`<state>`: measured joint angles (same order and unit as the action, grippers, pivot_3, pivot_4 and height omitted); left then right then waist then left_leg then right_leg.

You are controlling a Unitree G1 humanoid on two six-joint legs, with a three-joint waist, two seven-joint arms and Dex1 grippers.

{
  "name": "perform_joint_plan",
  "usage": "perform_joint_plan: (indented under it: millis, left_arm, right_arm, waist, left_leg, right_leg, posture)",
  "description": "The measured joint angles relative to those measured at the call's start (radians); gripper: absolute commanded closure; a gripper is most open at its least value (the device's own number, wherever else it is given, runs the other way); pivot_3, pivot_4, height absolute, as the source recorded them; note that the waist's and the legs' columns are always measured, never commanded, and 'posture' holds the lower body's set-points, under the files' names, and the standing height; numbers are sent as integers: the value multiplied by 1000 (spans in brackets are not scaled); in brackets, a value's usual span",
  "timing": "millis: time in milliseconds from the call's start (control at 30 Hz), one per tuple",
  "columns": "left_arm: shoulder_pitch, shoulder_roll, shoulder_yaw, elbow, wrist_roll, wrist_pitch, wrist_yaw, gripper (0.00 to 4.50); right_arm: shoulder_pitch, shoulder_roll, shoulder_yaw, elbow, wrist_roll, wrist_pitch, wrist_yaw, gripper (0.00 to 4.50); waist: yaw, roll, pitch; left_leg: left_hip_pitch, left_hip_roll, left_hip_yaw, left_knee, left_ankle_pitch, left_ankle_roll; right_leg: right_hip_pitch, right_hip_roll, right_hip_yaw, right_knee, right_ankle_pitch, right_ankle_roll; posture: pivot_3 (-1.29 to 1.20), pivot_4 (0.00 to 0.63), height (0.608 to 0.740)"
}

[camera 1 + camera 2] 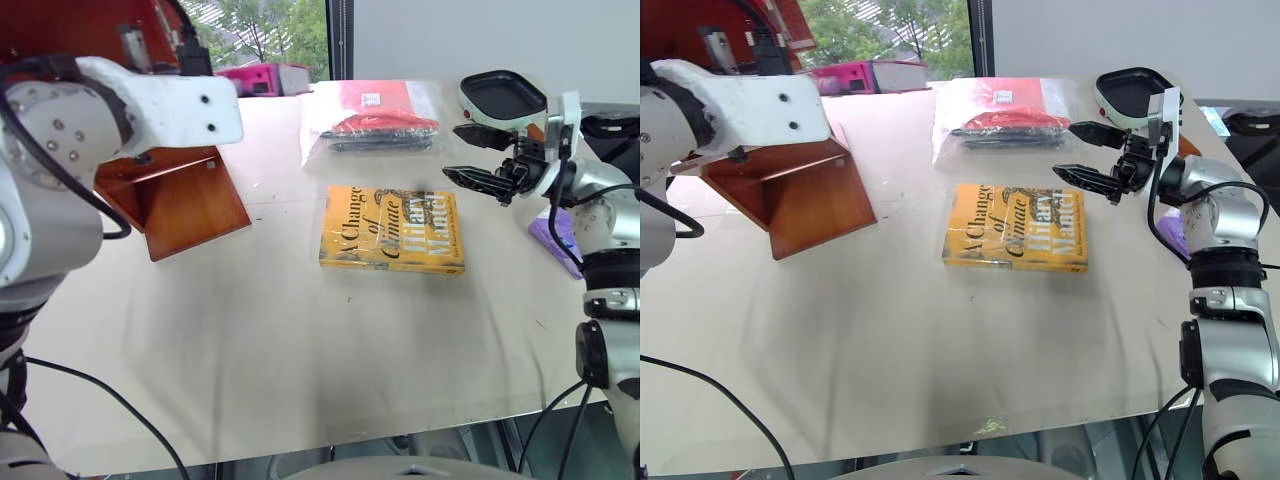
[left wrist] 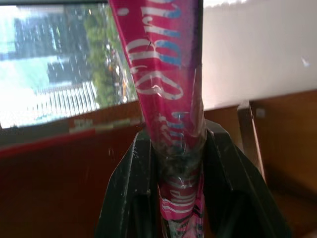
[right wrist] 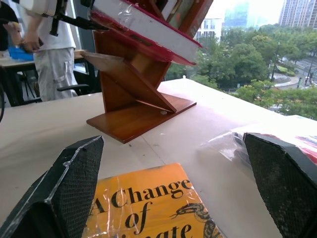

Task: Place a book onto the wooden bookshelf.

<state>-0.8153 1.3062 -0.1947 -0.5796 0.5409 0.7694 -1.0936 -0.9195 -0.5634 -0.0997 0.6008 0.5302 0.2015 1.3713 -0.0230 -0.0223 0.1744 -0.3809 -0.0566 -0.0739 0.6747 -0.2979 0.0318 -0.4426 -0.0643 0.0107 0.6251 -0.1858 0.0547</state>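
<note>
1. The book (image 2: 168, 99) is clamped between the two black fingers (image 2: 131, 198) of the left gripper (image 2: 173, 198), which is closed on its lower edge. The pink cover with white lettering runs straight away from the wrist.
2. In the right wrist view the book (image 3: 148, 29) lies slanted over the wooden bookshelf (image 3: 133, 94), its white page edge showing below a pink-red cover. Whether it touches the wood cannot be told.
3. The book is wrapped in clear, shiny film. The bookshelf is polished reddish-brown wood with flat panels, an angled board and a flat base resting on the table (image 1: 250, 340).
4. The right gripper (image 1: 1087, 152) hangs above the table with its fingers spread wide and nothing between them; the fingers are black with a fine mesh texture.
5. Below it lies a yellow-orange book (image 1: 393, 228) with dark lettering, also in glossy wrap.
6. Beyond that sits a red item in a clear plastic bag (image 1: 375, 118), well apart from the bookshelf.
7. A person (image 3: 47, 44) in light clothes stands behind the table's far side.
</note>
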Motion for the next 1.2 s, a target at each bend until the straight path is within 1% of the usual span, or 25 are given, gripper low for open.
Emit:
perform_joint_plan:
  millis: [200, 233, 333, 533, 600, 733, 867, 1000, 1100, 1133, 1200]
  left_arm:
    - [77, 82, 57, -80, 41, 122, -67, 3879]
    - [93, 105, 77, -91, 49, 151, -80, 3879]
    - [125, 147, 111, -123, 56, 207, -103, 3879]
    - [196, 223, 149, -178, 56, 280, -139, 3879]
    - [237, 281, 175, -197, 51, 318, -160, 3879]
    - [295, 320, 211, -215, 43, 372, -167, 3879]
    - [316, 325, 218, -217, 26, 406, -136, 3879]
    - [319, 324, 197, -217, 10, 420, -98, 3879]
    - [291, 281, 142, -208, 5, 430, -48, 3879]
    - [262, 235, 109, -194, 7, 442, -16, 3879]
    - [240, 197, 51, -177, 10, 459, 22, 3879]
  right_arm:
    - [-96, 27, -2, 140, -10, -24, 89, 0]
    - [-119, 33, -6, 175, 0, -3, 124, 0]
    - [-170, 44, -26, 237, 26, 51, 162, 0]
    - [-208, 65, -41, 288, 59, 91, 171, 0]
    - [-231, 82, -46, 313, 76, 105, 172, 0]
    - [-236, 91, -46, 323, 79, 100, 172, 0]
    - [-236, 99, -47, 327, 78, 93, 172, 0]
    - [-236, 102, -47, 328, 76, 83, 172, 0]
    - [-232, 101, -51, 327, 73, 74, 173, 0]
    - [-227, 101, -60, 325, 72, 73, 173, 0]
    - [-221, 99, -67, 319, 69, 72, 173, 0]
  waist:
    - [-9, 0, 0]
    - [-11, 0, 0]
    - [-15, 0, 0]
    - [-24, 0, 0]
    - [-37, 0, 0]
    - [-55, 1, 0]
    - [-67, 1, 0]
    - [-68, 1, 0]
    - [-66, 1, 0]
    - [-60, 1, 0]
    - [-55, 1, 0]
  left_leg:
    - [-2, 1, -1, 0, 0, -1]
    - [-2, 0, -1, 0, 0, -1]
    - [-2, 0, -1, 0, 0, -1]
    - [-2, 0, 0, -1, 0, -1]
    - [-2, 0, 1, -2, 0, -1]
    - [-1, 0, 2, -4, 0, -1]
    - [-1, 0, 2, -5, 0, -1]
    - [0, 0, 2, -4, 0, -1]
    - [-1, 0, 1, -4, 0, -1]
    - [-1, 0, 1, -4, 0, -1]
    - [-1, 0, 0, -3, 0, -1]
  right_leg:
    - [-1, 0, -2, -1, 0, 0]
    - [-1, 0, -1, -1, 0, 0]
    - [-1, 0, -1, 0, 0, 0]
    - [-2, 0, 0, 0, 0, 0]
    - [-3, 1, 2, 1, 0, 0]
    - [-5, 2, 5, 1, 0, 0]
    - [-5, 2, 6, 2, 0, 0]
    - [-5, 2, 6, 2, 0, 0]
    - [-5, 2, 5, 2, 0, 0]
    - [-5, 2, 5, 2, 0, 0]
    - [-5, 2, 5, 3, 0, 0]
  posture:
    - [0, 150, 740]
    - [0, 150, 740]
    - [0, 150, 740]
    - [0, 150, 740]
    - [0, 150, 740]
    - [0, 150, 740]
    - [0, 150, 740]
    - [0, 150, 740]
    - [0, 150, 740]
    - [0, 150, 740]
    - [0, 150, 740]
